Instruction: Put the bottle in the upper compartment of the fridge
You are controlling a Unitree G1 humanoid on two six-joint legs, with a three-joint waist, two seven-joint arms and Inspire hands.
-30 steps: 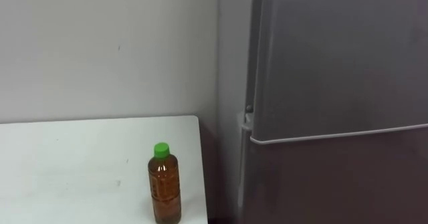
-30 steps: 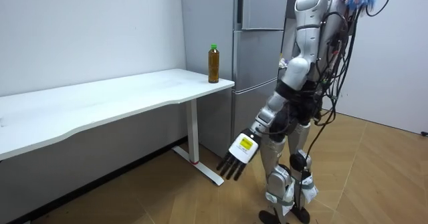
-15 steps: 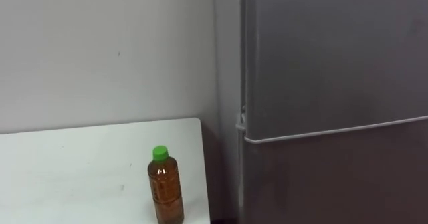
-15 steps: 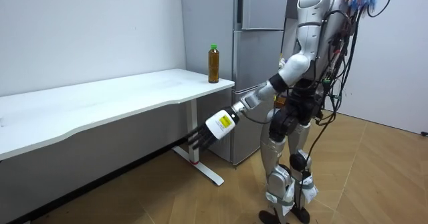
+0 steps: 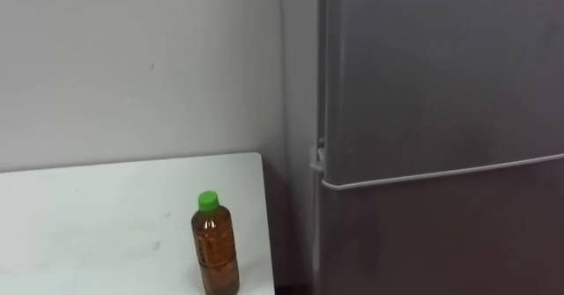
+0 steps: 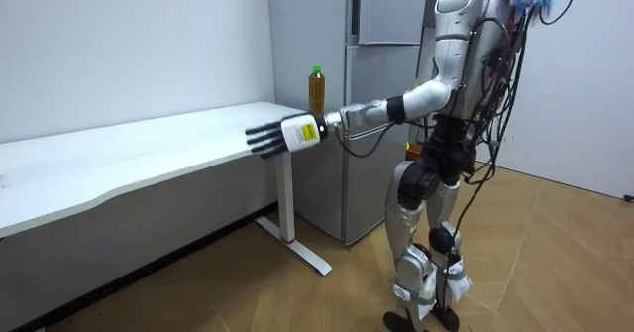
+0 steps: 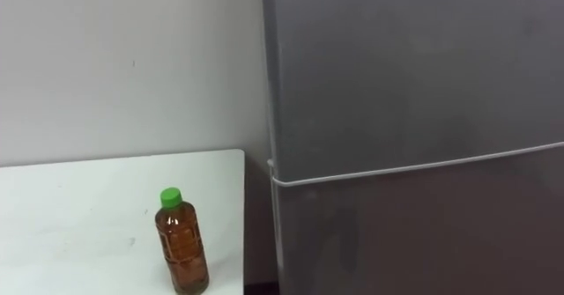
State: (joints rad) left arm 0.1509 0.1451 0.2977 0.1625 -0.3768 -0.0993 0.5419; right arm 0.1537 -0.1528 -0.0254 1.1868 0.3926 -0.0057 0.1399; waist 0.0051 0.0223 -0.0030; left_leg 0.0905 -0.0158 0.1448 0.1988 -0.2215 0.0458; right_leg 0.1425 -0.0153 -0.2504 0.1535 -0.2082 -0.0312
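A brown bottle [image 5: 216,248] with a green cap stands upright near the corner of the white table [image 5: 88,216], next to the grey fridge [image 5: 441,84]. The fridge's upper door [image 7: 405,66] is closed, and a seam separates it from the lower door. In the room view I stand in front of the fridge [image 6: 381,10]. My left arm is stretched out level, and my left hand [image 6: 272,137] is open with straight fingers. The hand hovers before the table's front edge, to the room view's left of the bottle [image 6: 316,94] and apart from it.
The table [image 6: 149,149] runs along a plain wall and ends just before the fridge. Wooden floor lies open behind me and beside me.
My left arm has swung up from hanging low by my leg to table height, hand still open. The bottle and the fridge doors have not moved.
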